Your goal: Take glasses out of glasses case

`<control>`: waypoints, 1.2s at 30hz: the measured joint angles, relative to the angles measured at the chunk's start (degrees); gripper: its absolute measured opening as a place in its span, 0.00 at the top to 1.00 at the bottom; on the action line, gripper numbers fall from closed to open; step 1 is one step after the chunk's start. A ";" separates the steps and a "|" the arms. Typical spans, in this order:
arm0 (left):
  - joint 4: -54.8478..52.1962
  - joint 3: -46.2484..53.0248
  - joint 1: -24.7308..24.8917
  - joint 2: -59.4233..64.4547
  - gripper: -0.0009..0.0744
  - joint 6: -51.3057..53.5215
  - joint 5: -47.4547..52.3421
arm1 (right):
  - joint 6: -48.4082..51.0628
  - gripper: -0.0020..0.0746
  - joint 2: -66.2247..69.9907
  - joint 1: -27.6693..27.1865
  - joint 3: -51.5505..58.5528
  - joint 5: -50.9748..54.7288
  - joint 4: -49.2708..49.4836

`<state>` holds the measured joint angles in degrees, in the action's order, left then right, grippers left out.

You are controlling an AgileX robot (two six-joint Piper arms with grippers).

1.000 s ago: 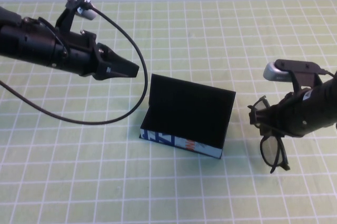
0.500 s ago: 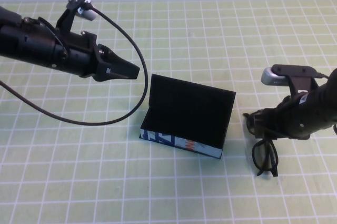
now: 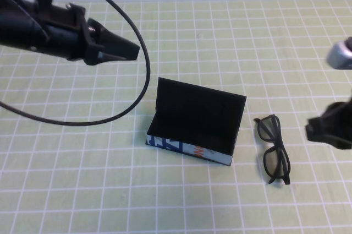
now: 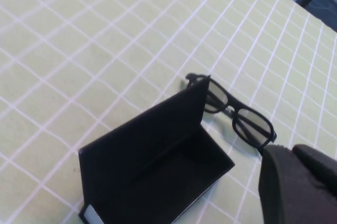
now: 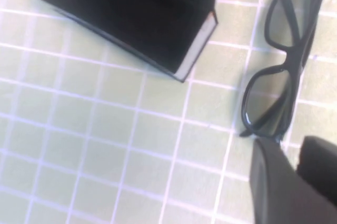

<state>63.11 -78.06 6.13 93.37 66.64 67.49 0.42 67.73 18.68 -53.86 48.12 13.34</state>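
The glasses case stands open in the middle of the table, lid up, black inside, with its pale blue printed front toward me. The black glasses lie folded on the mat just right of the case, touching nothing. My right gripper hovers at the right edge, apart from the glasses, slightly open and empty. My left gripper is shut and empty, above and to the far left of the case. The right wrist view shows the glasses, the case and my right gripper. The left wrist view shows the case, the glasses and my left gripper.
The table is covered by a green mat with a white grid. A black cable from the left arm loops over the mat left of the case.
My right gripper has let go of the glasses, which now lie on the mat right of the case, and it has pulled away to the right. My left arm has moved back and up.
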 joint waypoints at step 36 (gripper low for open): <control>-26.26 63.46 0.00 -94.21 0.99 -33.00 -36.40 | 9.79 0.99 -46.81 -0.22 19.47 -12.94 9.49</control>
<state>36.85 -14.61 6.13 -0.84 33.64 31.10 10.20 20.91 18.47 -34.39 35.19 22.84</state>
